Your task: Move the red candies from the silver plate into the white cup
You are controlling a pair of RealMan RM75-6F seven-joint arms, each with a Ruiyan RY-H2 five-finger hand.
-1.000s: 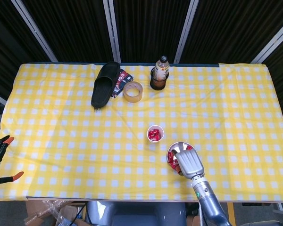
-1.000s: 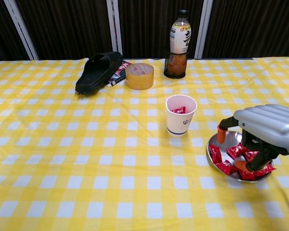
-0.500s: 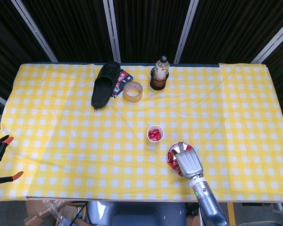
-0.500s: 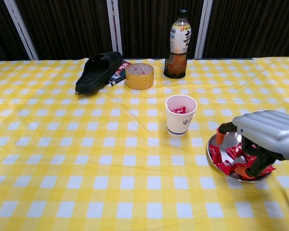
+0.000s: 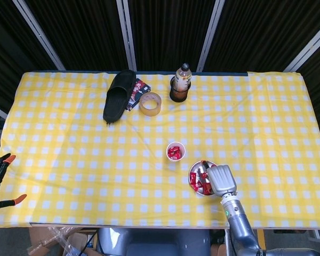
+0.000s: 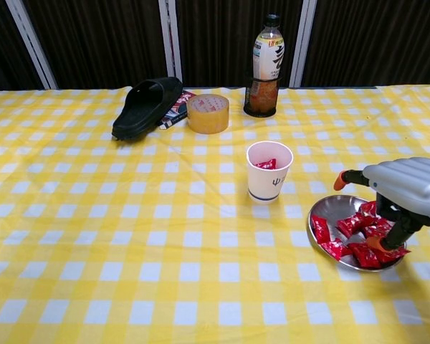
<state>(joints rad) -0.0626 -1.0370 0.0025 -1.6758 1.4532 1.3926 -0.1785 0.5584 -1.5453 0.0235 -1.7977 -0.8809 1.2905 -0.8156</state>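
Robot test lab: checked-cloth counter (image 5: 69, 160), dark curtains (image 5: 165, 32) behind, left hand at edge.

At lower right, the right hand (image 6: 410, 192) hovered over the silver plate (image 6: 325, 212), fingertips (image 6: 376, 244) touching red candies (image 6: 351, 225); the white cup (image 6: 269, 172) stood left, holding candy.

We found cup (image 6: 269, 172) mid-table, candies (image 6: 266, 164) inside. Plate (image 6: 328, 211) sat near it, to right and nearer table's front edge, more candies (image 6: 358, 236) on it. Right hand (image 6: 408, 190) hung over plate's right side. Bottle (image 6: 264, 66) stood behind cup; tape roll (image 6: 207, 113) left of bottle; slipper (image 6: 147, 107) left of roll.
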